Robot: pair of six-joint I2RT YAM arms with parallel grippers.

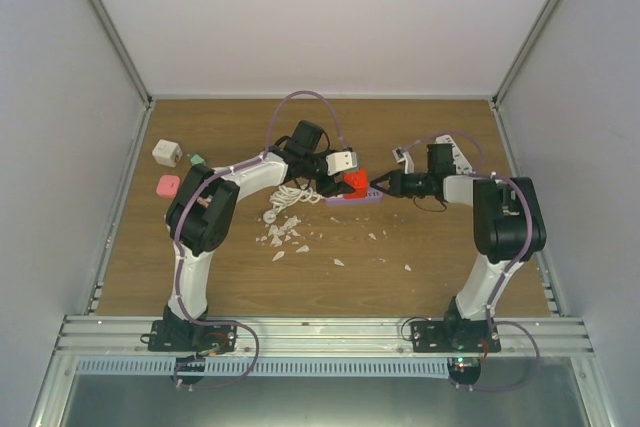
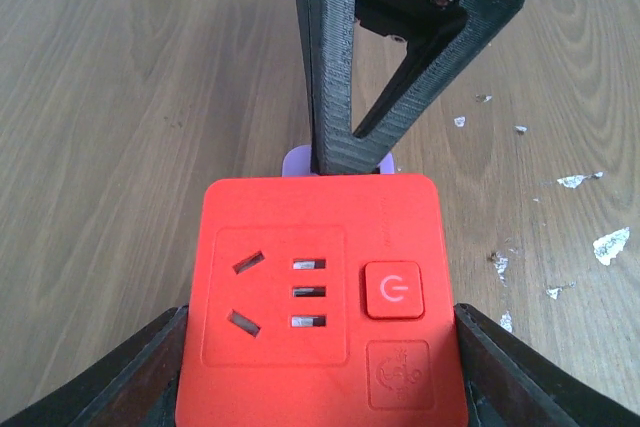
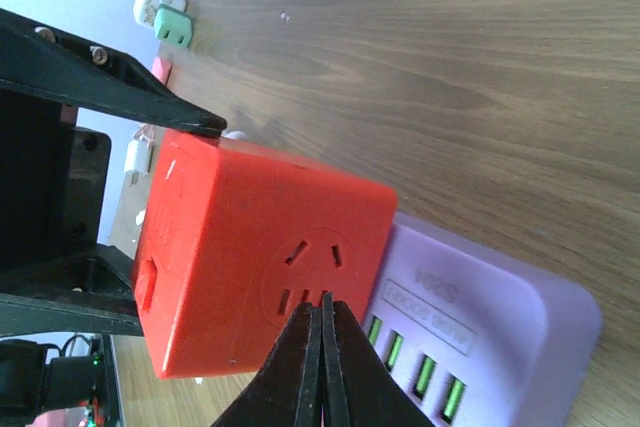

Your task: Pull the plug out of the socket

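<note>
The left gripper (image 2: 320,372) is nearest in its wrist view. Its black fingers (image 2: 110,377) sit against the two sides of the red plug (image 2: 320,287), closed on it and holding it. The plug's top face shows a five-hole outlet, a square button with a power symbol and an embossed round emblem that is too faint to read.

Just behind the plug, the right gripper (image 2: 345,147) comes down with its fingers pressed together and nothing between them. Its tip is on the sliver of purple socket strip (image 2: 298,160) that shows there.

The right wrist view adds the plug's side face, which has another outlet, and shows the plug seated near the middle of the strip. It also shows four green-lined ports and pale lettering on the strip, too blurred to read. A mint adapter (image 3: 172,25) lies far off by the wall.

Only the overhead view shows the arms. The left arm reaches forward from its base and bends right. The right arm rises, elbow high, and bends left. The two wrists meet at the middle of the table (image 1: 450,247).

That view also shows a white cable (image 1: 290,194) coiled just left of the strip and white scraps (image 1: 285,232) scattered in front of it. A white cube (image 1: 167,153) and a pink block (image 1: 168,185) lie well apart from them at the left edge.
</note>
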